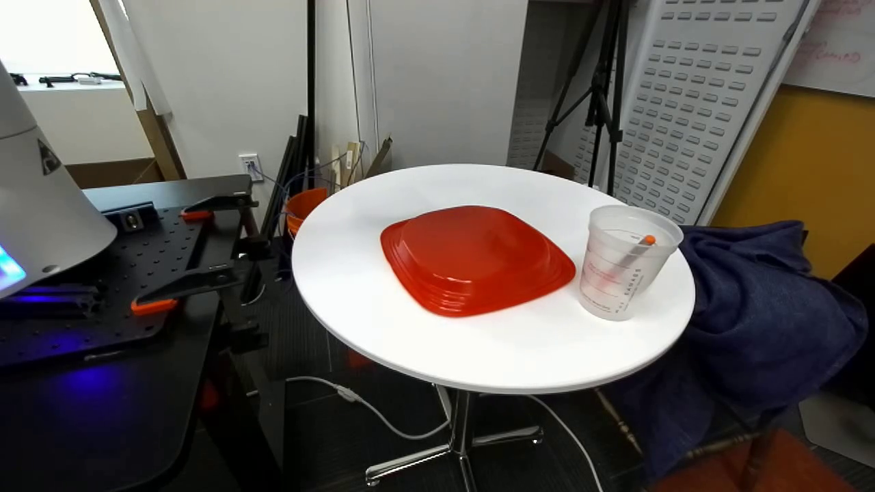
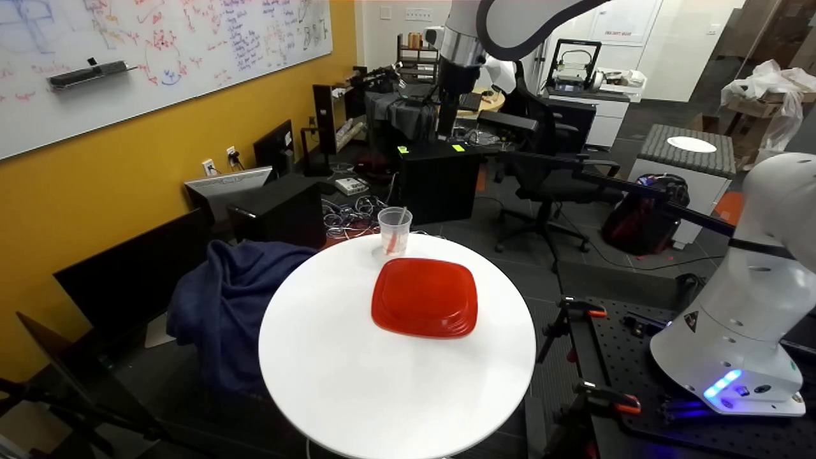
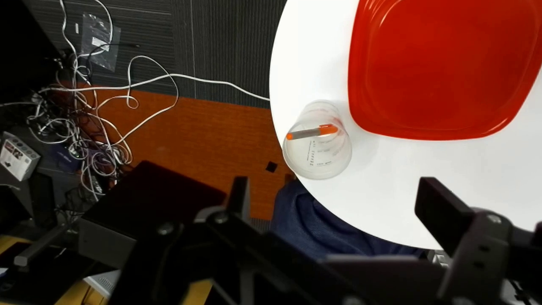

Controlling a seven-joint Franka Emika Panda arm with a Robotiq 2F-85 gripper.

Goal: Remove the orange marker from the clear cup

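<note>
White table (image 1: 478, 355) | orange marker (image 3: 312, 133) leaning in clear cup (image 3: 318, 156) (itself upright) | gripper (image 3: 333, 187) spread

White tabletop (image 1: 342, 273) is blowing out in all views; red plate (image 1: 472, 249) is catching glare. Blue LED (image 1: 8, 268) is spilling onto black bench (image 1: 102, 424). Gripper (image 3: 332, 186) is reading near-black in wrist view.
</note>
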